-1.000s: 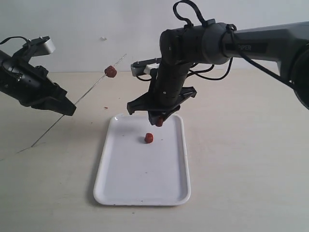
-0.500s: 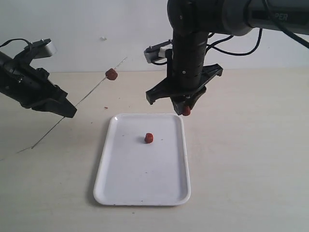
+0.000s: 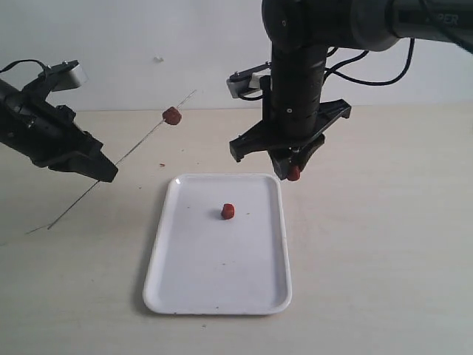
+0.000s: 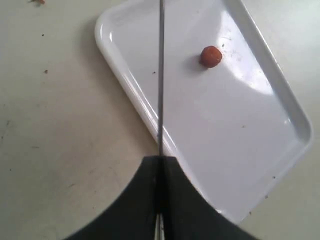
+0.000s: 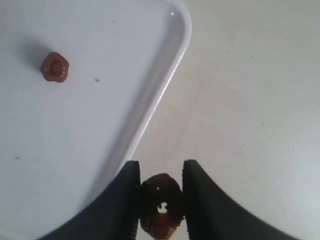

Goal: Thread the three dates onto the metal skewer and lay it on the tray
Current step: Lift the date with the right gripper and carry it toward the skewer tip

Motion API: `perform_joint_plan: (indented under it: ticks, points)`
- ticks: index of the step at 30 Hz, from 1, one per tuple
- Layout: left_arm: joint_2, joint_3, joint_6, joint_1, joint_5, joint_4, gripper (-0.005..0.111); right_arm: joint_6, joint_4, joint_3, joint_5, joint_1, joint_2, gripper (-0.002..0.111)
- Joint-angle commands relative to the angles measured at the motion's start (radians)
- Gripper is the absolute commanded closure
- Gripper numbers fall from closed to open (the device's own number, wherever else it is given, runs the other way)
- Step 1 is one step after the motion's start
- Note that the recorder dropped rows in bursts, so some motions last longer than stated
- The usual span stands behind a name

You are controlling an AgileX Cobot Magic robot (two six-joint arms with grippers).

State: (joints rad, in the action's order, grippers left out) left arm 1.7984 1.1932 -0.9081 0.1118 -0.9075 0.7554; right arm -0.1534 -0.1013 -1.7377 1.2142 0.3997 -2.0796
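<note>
While you read the exterior view, note the left gripper [image 3: 102,168] at mid-left, clenched on the skewer [image 3: 137,146]; the rod slants from lower left up toward upper centre, with the threaded date [image 3: 171,115] close to its upper tip. The right gripper [image 3: 293,168], right of centre, hangs over the upper right corner of the tray [image 3: 222,277] and grasps the held date [image 3: 294,174]; the loose date [image 3: 228,211] lies on the tray's upper half, well apart from both arms.

From the left wrist view, the skewer [image 4: 161,75] runs straight out of the shut jaws and crosses the rim of the tray [image 4: 235,150]; the loose date [image 4: 211,56] sits to one side of it; the rod's tip is out of frame.

From the right wrist view, the held date [image 5: 161,207] is pinched between the two fingers [image 5: 125,200], beside the rim of the tray [image 5: 150,107]; a pale spot marks its middle, though whether that is a hole I cannot tell.

My judgement is that the step in hand is lifting this second date and carrying it right, away from the skewer. If it is to be threaded later, approach along the rod's own line, not across it; centre the tip on the date's middle; hold the left arm steady; push slowly until it nears the threaded date, and release only then.
</note>
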Motion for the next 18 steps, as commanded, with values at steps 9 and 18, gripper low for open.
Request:
perform_joint_plan:
  ticks: [9, 18]
  points:
    - [0.000, 0.003, -0.082, -0.003, -0.067, 0.011, 0.107, 0.215, 0.325, 0.303, -0.133, -0.221, 0.297, 0.079]
    - [-0.002, 0.003, -0.120, -0.003, -0.151, -0.069, 0.107, 0.588, 0.772, 0.527, -0.172, -0.484, 0.397, 0.079]
